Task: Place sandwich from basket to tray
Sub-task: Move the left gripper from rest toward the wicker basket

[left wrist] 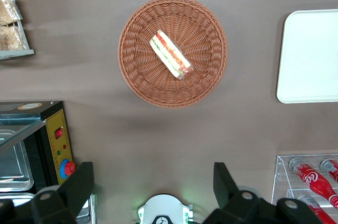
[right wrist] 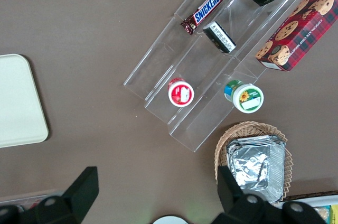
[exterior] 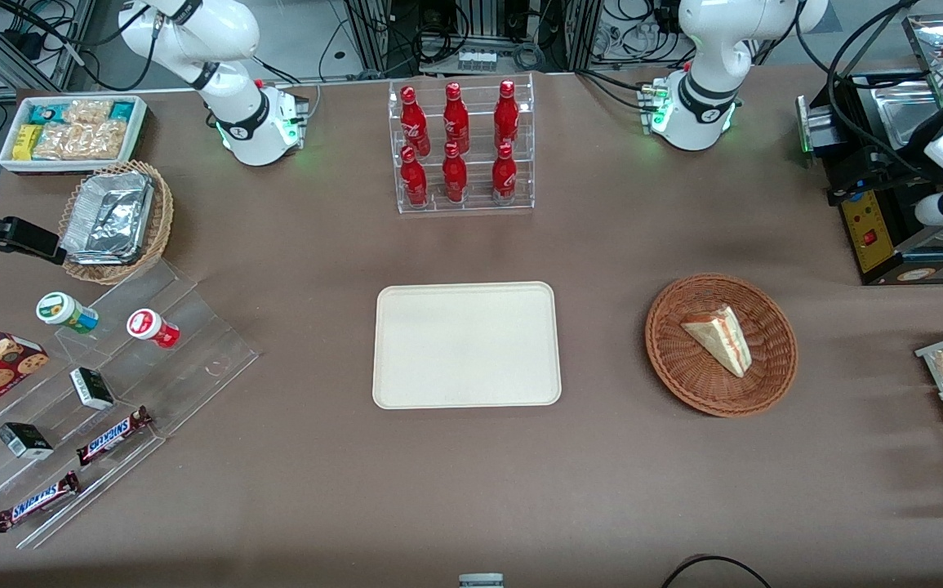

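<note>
From my station I saw the small triangular sandwich of pale white bread (exterior: 719,337), with red, orange and green layers along its cut edge, lying inside the round reddish-brown woven wicker basket (exterior: 687,374) toward the working arm's end of the brown table (exterior: 471,490). The wrist camera looked straight down on it — the sandwich (left wrist: 170,55) sat near the middle of the basket (left wrist: 138,78), touching nothing but the weave.

The left arm's gripper (left wrist: 153,187) hung well above the table with its two dark fingers (left wrist: 79,184) spread wide apart and holding nothing; the basket lay clear of them, farther out over the table from the arm's base. In the front view I could make the gripper out at the upper right.

The flat cream-beige rectangular tray (exterior: 466,344) with rounded corners sat at the middle of the table, bare, well apart from the basket; its edge (left wrist: 309,49) showed in the wrist view too. A clear acrylic rack of red bottles (exterior: 460,147) stood farther from the front camera than the tray. Toward the parked arm's end — a lighter tan wicker basket holding silver foil trays (exterior: 112,219), and a clear stepped stand with snack bars and small tubs (exterior: 104,392).
</note>
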Robot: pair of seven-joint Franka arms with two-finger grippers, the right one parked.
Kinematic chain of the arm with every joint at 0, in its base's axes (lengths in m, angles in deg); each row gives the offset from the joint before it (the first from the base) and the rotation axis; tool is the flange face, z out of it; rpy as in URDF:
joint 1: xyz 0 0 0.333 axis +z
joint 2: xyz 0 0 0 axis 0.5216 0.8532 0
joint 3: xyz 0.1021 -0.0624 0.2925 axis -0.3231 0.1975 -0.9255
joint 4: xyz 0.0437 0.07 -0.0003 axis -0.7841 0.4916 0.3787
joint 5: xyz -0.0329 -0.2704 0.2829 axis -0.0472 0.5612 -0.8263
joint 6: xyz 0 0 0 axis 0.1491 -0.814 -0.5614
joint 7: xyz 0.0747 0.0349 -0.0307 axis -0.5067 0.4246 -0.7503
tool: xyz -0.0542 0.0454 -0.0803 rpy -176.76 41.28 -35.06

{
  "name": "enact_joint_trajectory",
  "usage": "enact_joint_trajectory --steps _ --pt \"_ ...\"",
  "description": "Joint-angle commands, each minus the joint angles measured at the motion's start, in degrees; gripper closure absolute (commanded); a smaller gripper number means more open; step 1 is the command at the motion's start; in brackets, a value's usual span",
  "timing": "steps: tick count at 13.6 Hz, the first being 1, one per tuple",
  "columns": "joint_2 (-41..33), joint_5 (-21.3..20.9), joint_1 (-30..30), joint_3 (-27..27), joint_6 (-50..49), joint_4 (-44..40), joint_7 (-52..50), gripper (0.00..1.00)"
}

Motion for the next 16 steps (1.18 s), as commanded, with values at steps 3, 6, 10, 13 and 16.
enact_joint_trajectory --steps 3,6,10,13,16 --pt "0.86 -0.38 -0.71 -1.67 -2.02 -0.33 1.04 0.00" --pt "2.80 -1.26 -3.09 -6.86 1.56 3.87 0.95 0.00" --pt "3.68 -1.08 -2.66 -8.45 17.62 17.83 -7.09 0.00" --pt "3.77 -0.91 -3.27 -8.27 34.23 30.49 -22.37 0.00" --pt "3.86 -0.03 -3.89 -8.19 49.53 39.64 -36.72 0.00"
